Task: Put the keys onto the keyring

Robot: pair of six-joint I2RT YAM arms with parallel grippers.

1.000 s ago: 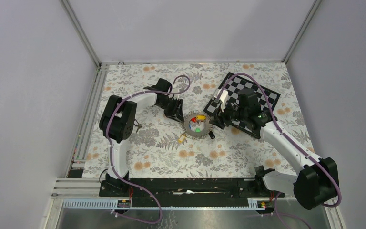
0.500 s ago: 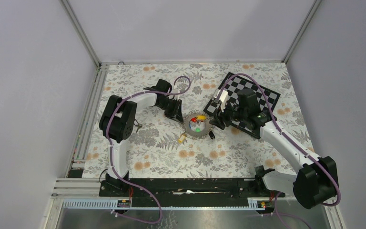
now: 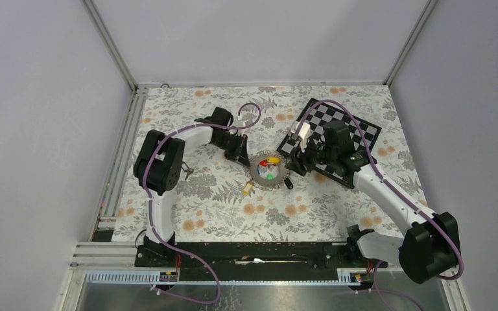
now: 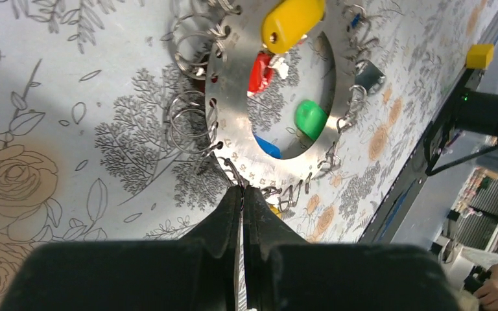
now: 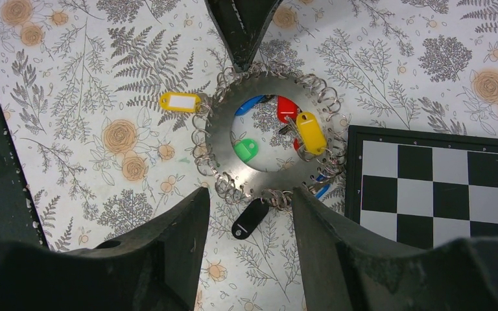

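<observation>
The keyring is a flat grey metal disc with small wire loops round its rim, lying mid-table. Yellow, red, blue and green key heads lie in its open centre. A yellow head and a black head hang outside the rim. My left gripper is shut, its tips pinching a wire loop at the keyring's rim. My right gripper is open, well above the mat, its fingers on either side of the black head at the keyring's near rim.
The black-and-white chequered board lies right of the keyring, under my right arm, and shows in the right wrist view. A small metal object lies by the left arm's elbow. A purple cable loop stands behind the left gripper.
The left arm's elbow has shifted slightly to the left. The keyring, the keys and the right arm stay as they were.
</observation>
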